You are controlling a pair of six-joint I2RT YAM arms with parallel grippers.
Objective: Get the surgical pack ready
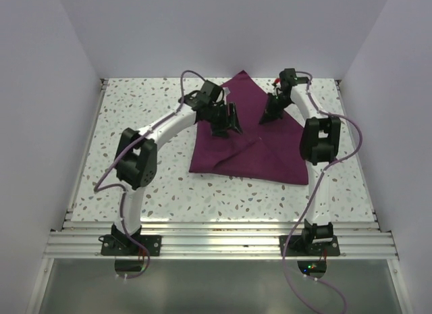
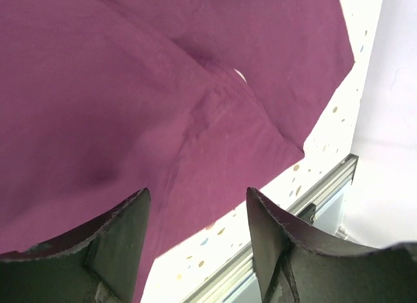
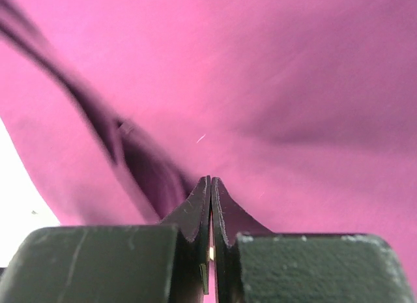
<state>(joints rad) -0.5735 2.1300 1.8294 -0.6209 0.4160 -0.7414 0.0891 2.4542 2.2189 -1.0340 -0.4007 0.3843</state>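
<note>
The surgical pack (image 1: pixel 266 159) is a large maroon cloth lying partly folded on the speckled table, with a crease running across its middle. My left gripper (image 1: pixel 228 122) hangs over the cloth's left part. In the left wrist view this gripper (image 2: pixel 197 191) is open, with nothing between its fingers and the cloth (image 2: pixel 130 88) lying beneath them. My right gripper (image 1: pixel 270 115) points down at the cloth's upper right part. In the right wrist view its jaws (image 3: pixel 210 180) are shut tight, tips against the cloth (image 3: pixel 293 88) beside a dark fold (image 3: pixel 130 153). Whether they pinch any fabric does not show.
The speckled tabletop (image 1: pixel 135 111) is boxed in by white walls on three sides. A metal rail (image 1: pixel 223 243) runs along the near edge, where both arm bases are bolted. That rail (image 2: pixel 287 215) also shows close to the cloth's edge in the left wrist view.
</note>
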